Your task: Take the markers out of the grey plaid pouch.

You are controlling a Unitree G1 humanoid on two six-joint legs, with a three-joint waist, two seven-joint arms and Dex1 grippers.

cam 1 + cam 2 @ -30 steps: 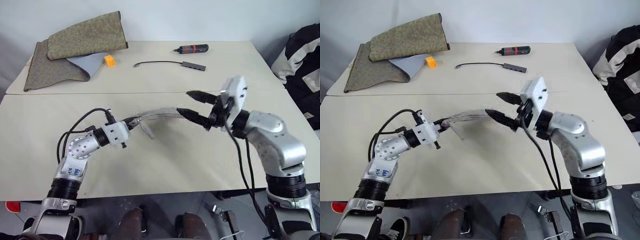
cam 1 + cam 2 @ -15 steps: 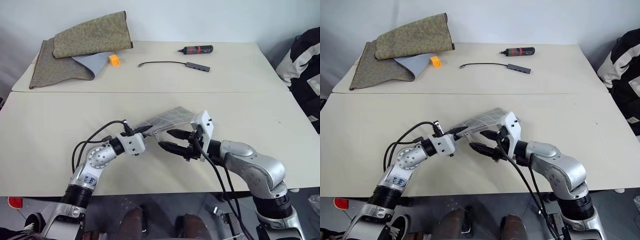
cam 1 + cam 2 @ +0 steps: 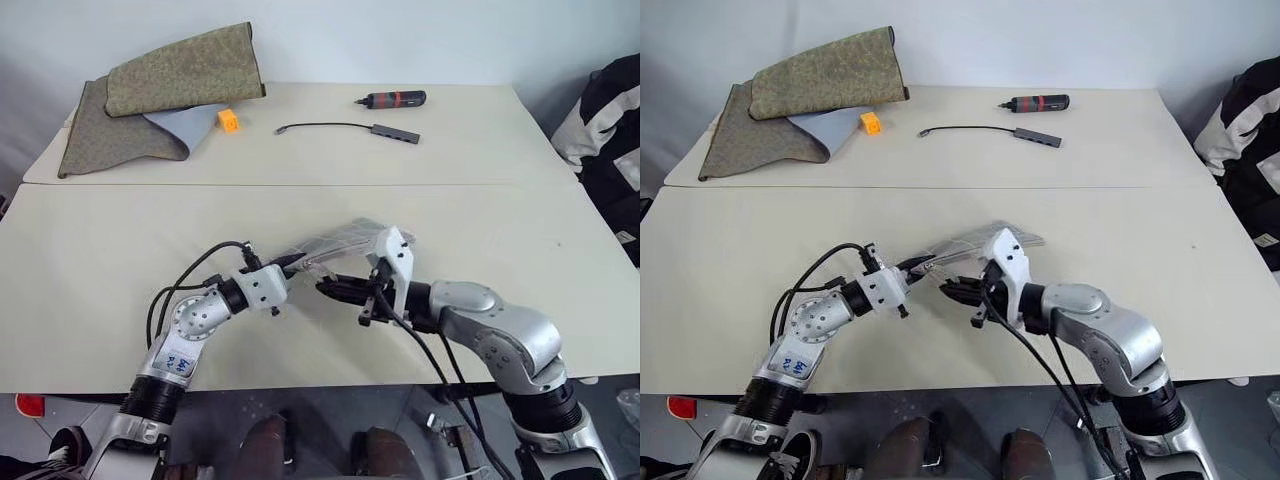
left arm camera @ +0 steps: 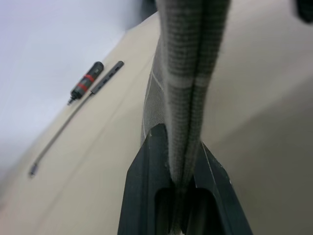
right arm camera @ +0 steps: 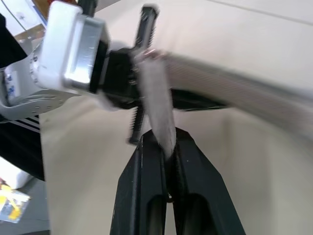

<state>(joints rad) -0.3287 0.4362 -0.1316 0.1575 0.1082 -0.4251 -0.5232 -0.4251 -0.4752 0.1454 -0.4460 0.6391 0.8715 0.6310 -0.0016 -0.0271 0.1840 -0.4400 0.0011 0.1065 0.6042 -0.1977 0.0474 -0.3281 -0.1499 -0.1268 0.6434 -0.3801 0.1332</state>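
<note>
While your left tool stays clamped on one edge of the grey plaid pouch, your right tool has closed on a flap of that pouch just beside it. You have the pouch lifted off the surface, between both tools, near its front edge.

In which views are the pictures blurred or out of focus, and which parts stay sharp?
Left wrist view: the grey plaid pouch is soft up close, the far cable too. Right wrist view: the pouch edge and the left pincer are smeared, its own black fingers sharper. Left eye view: evenly lit, sharp except for the smeared pouch.
</note>
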